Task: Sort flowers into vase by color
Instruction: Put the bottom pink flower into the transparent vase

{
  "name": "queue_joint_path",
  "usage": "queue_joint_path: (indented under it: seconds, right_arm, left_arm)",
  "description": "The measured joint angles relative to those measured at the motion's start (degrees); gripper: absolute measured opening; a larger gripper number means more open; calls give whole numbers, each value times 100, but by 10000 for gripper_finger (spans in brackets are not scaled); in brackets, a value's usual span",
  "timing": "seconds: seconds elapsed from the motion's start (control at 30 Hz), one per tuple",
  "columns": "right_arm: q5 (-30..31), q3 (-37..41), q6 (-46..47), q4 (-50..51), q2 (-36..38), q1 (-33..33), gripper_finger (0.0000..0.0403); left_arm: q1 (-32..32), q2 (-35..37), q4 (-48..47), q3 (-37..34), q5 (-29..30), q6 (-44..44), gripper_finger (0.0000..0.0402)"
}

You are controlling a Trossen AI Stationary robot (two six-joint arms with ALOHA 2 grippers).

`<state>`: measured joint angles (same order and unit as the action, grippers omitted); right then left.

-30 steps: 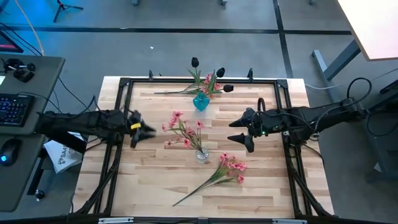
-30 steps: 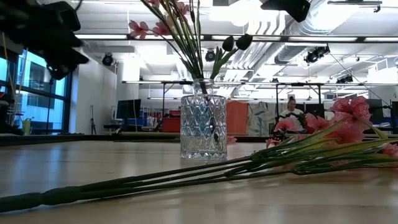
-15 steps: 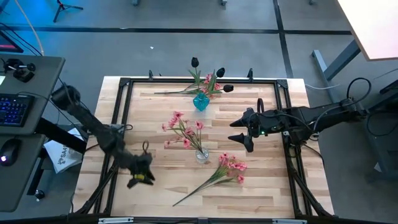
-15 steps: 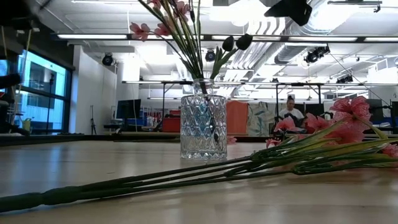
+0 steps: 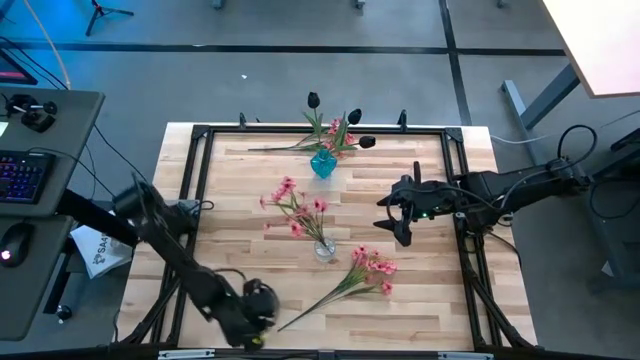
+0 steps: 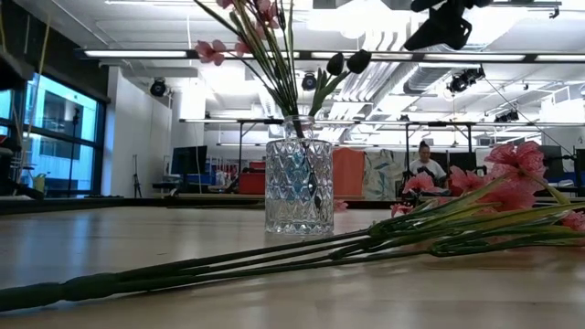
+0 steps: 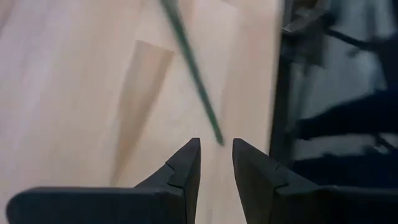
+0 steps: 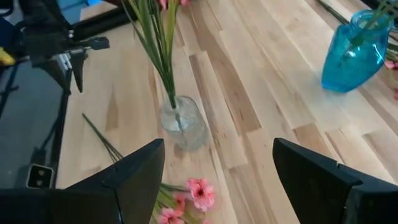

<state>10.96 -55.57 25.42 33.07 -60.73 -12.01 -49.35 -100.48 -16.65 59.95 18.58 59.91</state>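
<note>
From above, the left claw (image 5: 255, 318) sits low at the desk's (image 5: 420, 300) front edge, near the front-left corner, just beside the bare end of the loose pink spray (image 5: 362, 272) that lies slantwise toward the front-right part. The clear vase (image 5: 324, 249) stands near the middle of the desk with pink blossoms (image 5: 293, 205) in it. The blue vase (image 5: 322, 162) stands by the back edge holding black buds (image 5: 354, 117) mixed with some pink. The right claw (image 5: 392, 217) hangs over the right half of the desk, its fingers spread apart, gripping nothing.

At desk level, the clear vase (image 6: 299, 186) rises in the middle, stems fanning upward. The loose spray's (image 6: 512, 196) green stems run across the foreground. A person (image 6: 425, 163) sits far back in the room.

In the left wrist view, the left claw's (image 7: 216, 163) fingers stand slightly apart, the thin stem end (image 7: 193, 68) just ahead of the tips, not between them.

In the right wrist view, the wide-spread fingers (image 8: 134, 177) frame the clear vase (image 8: 182, 122), with the blue vase (image 8: 351, 53) beyond.
</note>
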Motion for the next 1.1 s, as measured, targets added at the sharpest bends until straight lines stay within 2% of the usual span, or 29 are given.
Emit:
queue_joint_path:
  seconds: [0.17, 0.3, 0.43, 0.63, 0.9, 1.1]
  right_arm:
    - [1, 0, -218, 21, 0, 0, 293]
    - [-1, 0, -144, 22, 2, 0, 293]
    - [-4, 0, 172, 17, 2, 0, 293]
    - [-150, 0, 427, 19, 1, -4, 293]
    - [-151, 0, 475, 21, 0, -2, 293]
    - [-151, 0, 466, 71, 0, -2, 293]
  left_arm:
    - [323, -755, -184, 886, -132, 94, 79]
    - [548, -1051, -189, 1189, -181, -181, 86]
    - [772, -1213, -167, 1197, -181, -272, 115]
    - [950, -1467, -66, 1197, -158, -904, 147]
    - [1139, -1673, 502, 1199, 9, -1160, 152]
    - [1142, -1879, 588, 1210, 96, -1188, 152]
